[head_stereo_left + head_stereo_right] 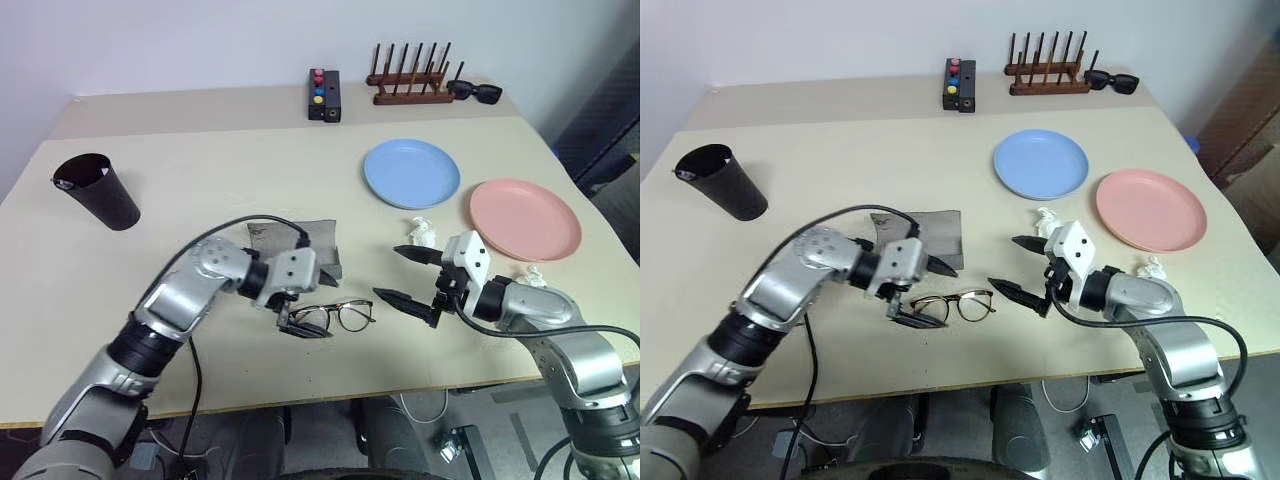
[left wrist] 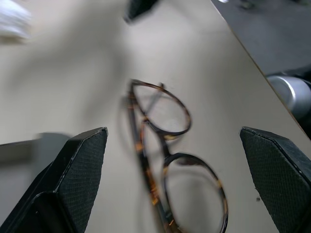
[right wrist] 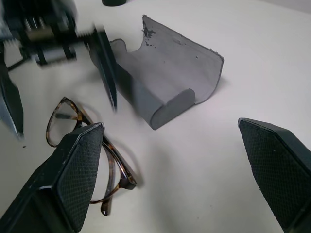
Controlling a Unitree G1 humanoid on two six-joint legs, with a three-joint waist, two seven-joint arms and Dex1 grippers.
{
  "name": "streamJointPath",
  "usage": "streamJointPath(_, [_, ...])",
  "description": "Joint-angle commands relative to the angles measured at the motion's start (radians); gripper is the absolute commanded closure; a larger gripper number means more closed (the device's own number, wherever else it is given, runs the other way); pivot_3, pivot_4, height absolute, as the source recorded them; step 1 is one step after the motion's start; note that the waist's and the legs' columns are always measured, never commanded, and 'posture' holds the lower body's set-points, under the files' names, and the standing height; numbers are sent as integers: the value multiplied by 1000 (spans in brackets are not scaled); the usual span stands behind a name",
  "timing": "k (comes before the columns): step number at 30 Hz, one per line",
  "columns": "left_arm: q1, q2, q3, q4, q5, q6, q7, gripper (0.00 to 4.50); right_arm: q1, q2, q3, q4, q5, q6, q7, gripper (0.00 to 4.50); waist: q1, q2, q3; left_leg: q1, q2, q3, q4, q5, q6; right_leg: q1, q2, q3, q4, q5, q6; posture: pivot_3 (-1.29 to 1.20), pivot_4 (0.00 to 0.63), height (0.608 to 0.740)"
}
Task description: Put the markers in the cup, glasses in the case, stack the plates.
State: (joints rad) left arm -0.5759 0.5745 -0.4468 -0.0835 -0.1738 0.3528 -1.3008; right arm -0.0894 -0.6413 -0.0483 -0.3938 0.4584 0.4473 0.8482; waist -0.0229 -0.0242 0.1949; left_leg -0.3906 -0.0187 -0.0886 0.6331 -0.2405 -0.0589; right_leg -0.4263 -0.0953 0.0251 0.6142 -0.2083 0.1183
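Glasses (image 1: 335, 317) lie lengthwise between both wide-open, empty pincers: left pincer (image 1: 300, 322) right over them, right pincer (image 1: 408, 277) just beside.

The glasses (image 2: 167, 179) are being seen lying folded on the worktop (image 2: 82, 82), framed between the widely parted fingers (image 2: 80, 167) of the left claw (image 2: 182, 170).

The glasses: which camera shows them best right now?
The left wrist view: the glasses lie folded on the table between the left gripper's open fingers. The right wrist view catches them partly behind a finger; both eye views show them small, near the case.
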Motion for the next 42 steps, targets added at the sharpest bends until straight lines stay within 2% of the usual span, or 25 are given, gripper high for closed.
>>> streamJointPath(1, [-40,-18,-25,40,27,-41,-23,72,25,-1,-38,-71,26,8,-27,0,6,0,0,0,0,0,0,0,0,0,0,0,0,0,0,0,150,734])
streamJointPath(8, [-73,-52,-25,126,30,-66,-56,72,63,2,-46,-111,33,17,-67,0,10,0,0,0,0,0,1,0,0,0,0,0,0,0,0,0,150,734])
streamJointPath(9, [-73,-55,-23,130,22,-64,-63,298,65,3,-45,-113,34,16,-71,0,10,0,0,0,0,0,1,0,0,0,0,0,0,0,-1,0,150,734])
streamJointPath(11, [-72,-61,-17,136,11,-57,-73,893,67,4,-43,-113,33,15,-76,0,9,0,0,0,0,0,1,0,0,0,0,0,0,0,0,0,150,734])
streamJointPath(18, [-56,-59,-15,148,15,-48,-86,4458,50,6,-36,-96,30,8,-79,0,10,0,0,0,0,0,1,0,0,0,0,0,0,0,0,0,150,734])
streamJointPath(22, [-44,-56,-1,136,2,-33,-85,4458,41,6,-33,-87,27,3,-75,0,10,1,-1,1,0,0,1,0,0,2,0,0,0,0,-1,0,150,734])
streamJointPath(29, [-34,-48,78,78,-100,42,-91,4458,26,5,-32,-60,15,-16,-68,0,9,1,-1,0,0,0,2,0,0,2,0,0,0,0,-1,0,150,734])
streamJointPath(35, [-49,2,222,-10,-237,112,-96,4458,8,-13,-66,14,-11,-64,-64,0,9,1,-1,0,0,0,2,0,0,2,0,0,0,0,-1,0,150,734])
streamJointPath(39, [-88,48,269,35,-208,62,-76,4458,10,-36,-98,52,-7,-77,-39,0,10,1,-1,0,0,0,2,0,0,2,0,0,0,0,-1,0,150,734])
streamJointPath(42, [-124,80,264,144,-128,-38,-54,4458,23,-43,-92,38,13,-60,-8,0,9,1,-1,0,0,0,2,0,0,2,0,0,0,0,-1,0,150,734])
